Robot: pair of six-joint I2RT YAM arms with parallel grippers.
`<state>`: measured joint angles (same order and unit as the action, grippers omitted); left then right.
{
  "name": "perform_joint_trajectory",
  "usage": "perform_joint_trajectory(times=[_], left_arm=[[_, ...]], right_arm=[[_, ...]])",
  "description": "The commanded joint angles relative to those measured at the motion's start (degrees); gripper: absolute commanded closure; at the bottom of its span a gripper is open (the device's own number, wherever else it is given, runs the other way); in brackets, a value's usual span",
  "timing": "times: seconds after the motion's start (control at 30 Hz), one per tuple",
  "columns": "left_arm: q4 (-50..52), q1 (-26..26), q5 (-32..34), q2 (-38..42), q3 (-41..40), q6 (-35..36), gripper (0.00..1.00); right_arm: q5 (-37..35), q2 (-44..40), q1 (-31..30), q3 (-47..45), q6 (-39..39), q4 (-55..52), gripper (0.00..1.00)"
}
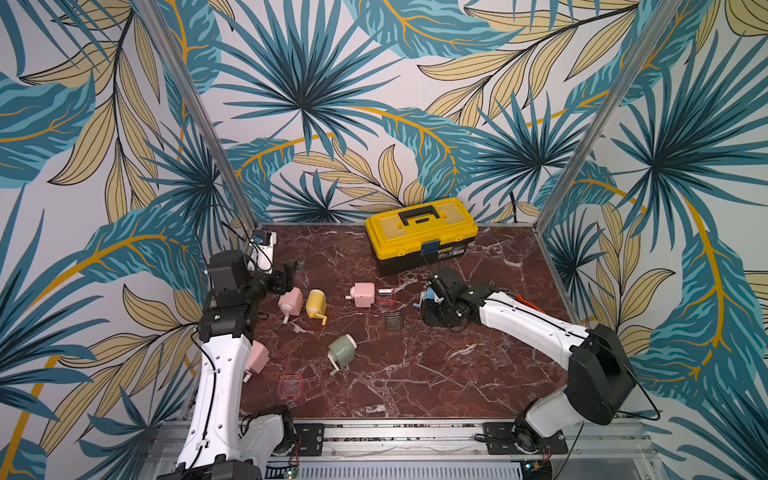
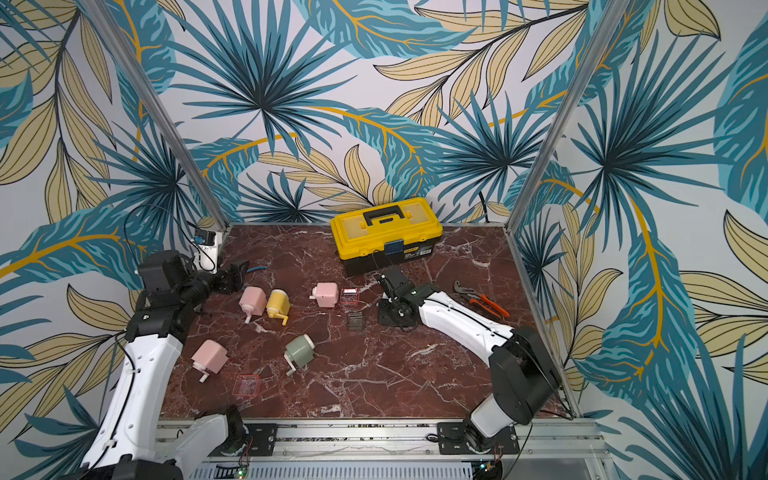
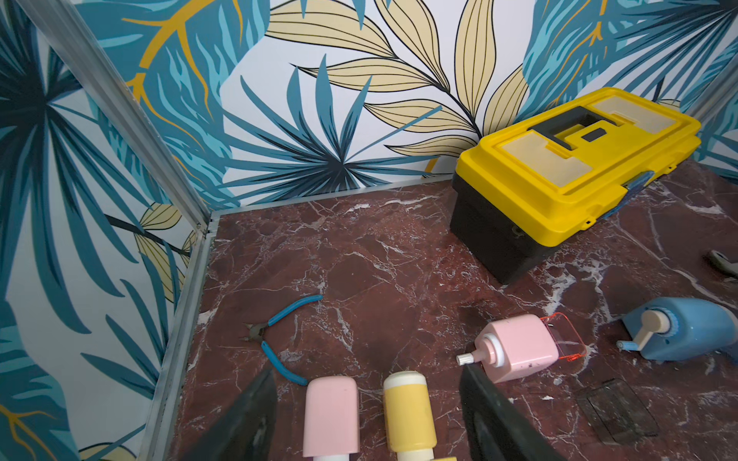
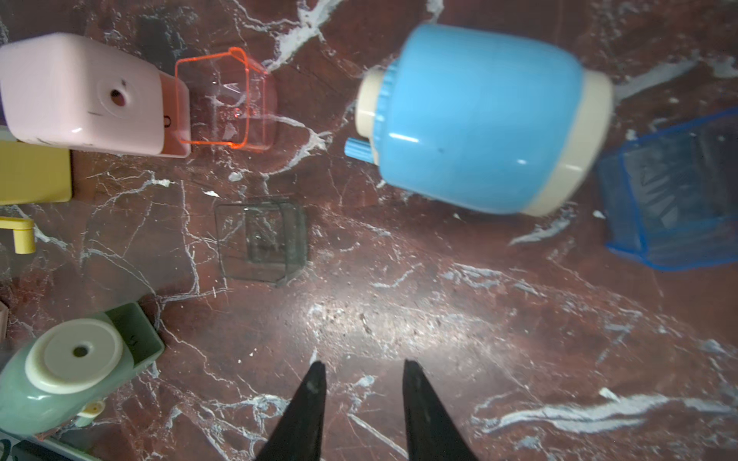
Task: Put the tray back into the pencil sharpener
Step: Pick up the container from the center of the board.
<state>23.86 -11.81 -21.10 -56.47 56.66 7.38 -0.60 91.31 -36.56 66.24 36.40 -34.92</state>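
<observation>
Veined marble tabletop (image 4: 479, 319), rounded blue sharpener (image 4: 479, 119), translucent boxy tray (image 4: 671, 191), left gripper (image 3: 368, 369) and right gripper (image 4: 364, 362) parted, empty.

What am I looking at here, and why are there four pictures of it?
This is a two-armed robot mounted at the front of a marble-patterned table. Two pictures look down from overhead cameras set side by side; the other two come from a camera on each wrist, looking past its pincers. On the table lie hand-crank pencil sharpeners, such as a blue sharpener and a green sharpener, loose shavings trays, including a blue tray and a smoky tray, a yellow toolbox and blue-handled pliers. The left gripper and the right gripper are both open and hold nothing.
</observation>
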Motion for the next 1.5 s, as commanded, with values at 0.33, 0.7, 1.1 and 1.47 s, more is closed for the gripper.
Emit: perform_joint_trajectory(times=[0.33, 0.7, 1.1, 1.47], left_arm=[[0.14, -0.15, -6.04, 5.88, -6.33, -3.75, 0.27], [0.09, 0.99, -7.46, 6.91, -7.79, -2.72, 0.28], [0.14, 4.85, -8.54, 4.95, -7.36, 1.18, 0.28], [0.23, 5.83, -10.70, 4.23, -7.52, 2.87, 0.29]], right_arm=[[-1.06, 16.81, -3.51, 14.26, 0.46, -2.23, 0.65], [-2.47, 23.02, -4.59, 18.24, 0.64, -6.22, 0.69], [-2.61, 26.70, -5.48, 20.64, 1.38, -6.82, 0.79], [-3.44, 27.86, -5.70, 21.55, 1.34, -7.83, 0.85]])
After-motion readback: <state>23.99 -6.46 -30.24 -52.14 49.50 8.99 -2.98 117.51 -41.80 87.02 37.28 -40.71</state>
